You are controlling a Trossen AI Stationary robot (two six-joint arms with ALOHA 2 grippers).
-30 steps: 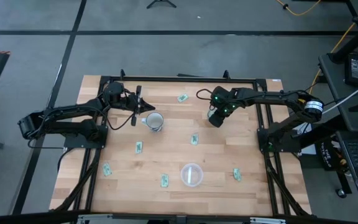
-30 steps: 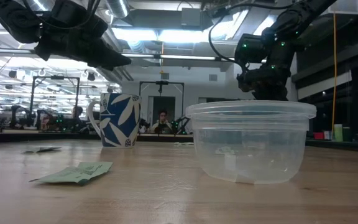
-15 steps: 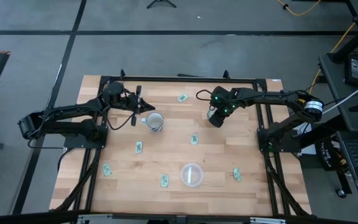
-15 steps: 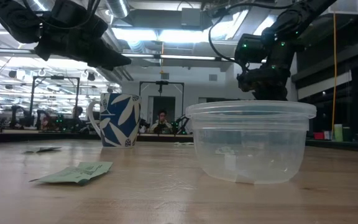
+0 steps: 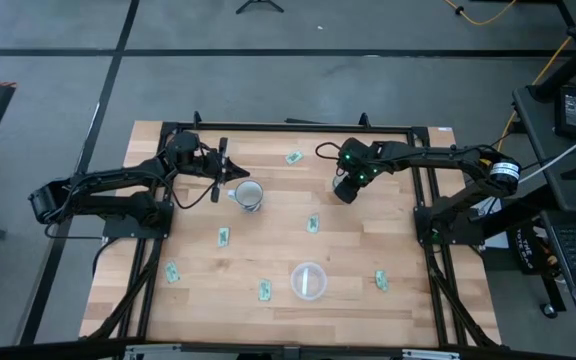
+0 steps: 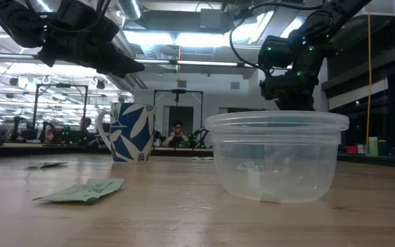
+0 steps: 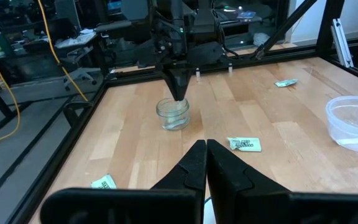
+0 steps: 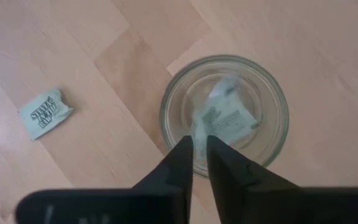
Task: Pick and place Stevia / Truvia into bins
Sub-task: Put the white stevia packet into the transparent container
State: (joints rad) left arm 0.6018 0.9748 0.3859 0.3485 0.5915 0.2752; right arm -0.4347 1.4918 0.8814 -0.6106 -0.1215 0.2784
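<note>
Sachets: we count six loose on the table [image 5: 198,310], like this sachet [image 5: 313,224]; the plastic tub [image 5: 308,281] looks empty, the glass cup [image 8: 224,114] holds a few. Room is ample mid-table. Our right gripper [image 8: 195,144] hovers above the cup, fingers slightly parted, empty; left gripper [image 7: 204,148] closed.

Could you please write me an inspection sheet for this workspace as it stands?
Surface: wooden table, sachets scattered on it.
Job's things: six loose sachets; at least one more inside the glass cup; clear container near the front edge.
Clutter: blue-and-white mug.
Grippers: left gripper shut, beside the mug; right gripper over the glass cup, fingers slightly apart, holding nothing.
Cables: yellow cable on the floor.
Surroundings: person beyond the table.
</note>
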